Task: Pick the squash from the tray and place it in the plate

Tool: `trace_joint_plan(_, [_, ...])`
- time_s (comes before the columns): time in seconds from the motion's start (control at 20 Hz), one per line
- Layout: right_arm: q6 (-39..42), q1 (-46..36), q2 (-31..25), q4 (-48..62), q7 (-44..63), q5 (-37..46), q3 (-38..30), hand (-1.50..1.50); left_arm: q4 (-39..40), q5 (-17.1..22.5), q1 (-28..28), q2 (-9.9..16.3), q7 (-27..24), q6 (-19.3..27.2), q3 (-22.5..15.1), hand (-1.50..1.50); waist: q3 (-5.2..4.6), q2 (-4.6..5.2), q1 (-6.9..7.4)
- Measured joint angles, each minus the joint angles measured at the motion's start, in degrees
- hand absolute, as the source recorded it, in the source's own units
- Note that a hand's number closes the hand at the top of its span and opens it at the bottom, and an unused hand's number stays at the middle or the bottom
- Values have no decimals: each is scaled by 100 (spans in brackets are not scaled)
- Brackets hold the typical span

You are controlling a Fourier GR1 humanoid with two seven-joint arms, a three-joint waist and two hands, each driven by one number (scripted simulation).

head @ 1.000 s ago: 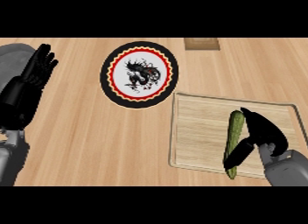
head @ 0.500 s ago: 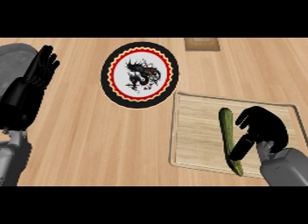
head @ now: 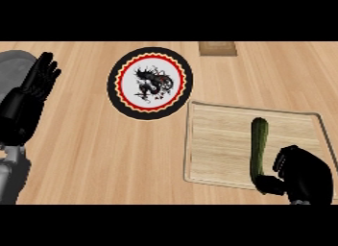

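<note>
One squash (head: 258,146), one tray (head: 214,144), one plate (head: 150,82), seemingly ungrasped.

I see my wooden counter (head: 94,144) carrying a round plate (head: 150,82), with a wooden tray (head: 214,144) just beside it.

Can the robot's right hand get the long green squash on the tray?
Probably yes. The right hand is already at the near end of the squash, which lies alone on the tray with nothing in between.
</note>
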Motion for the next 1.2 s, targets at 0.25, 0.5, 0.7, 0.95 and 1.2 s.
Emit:
trace_joint_plan(0.25, [41,245,303,-921,-7,780,152,150,-69,-52,1,-52,54,-35,-6,0,29,35,40])
trace_joint_plan(0.5, [136,-305,881,-1480,-177,1316,352,150,-91,-70,66,-122,-21,-89,-8,0,36,51,103])
trace_joint_plan(0.7, [121,-934,1514,-1584,-314,1567,457,150,-143,-19,-17,-81,96,-150,63,0,38,58,138])
trace_joint_plan(0.95, [206,-2101,2305,-957,-380,1514,332,150,13,-74,-103,-140,51,-205,90,0,39,72,158])
trace_joint_plan(1.2, [-60,-3229,2589,258,-371,1195,162,150,19,-151,-168,-248,54,-196,68,0,40,82,200])
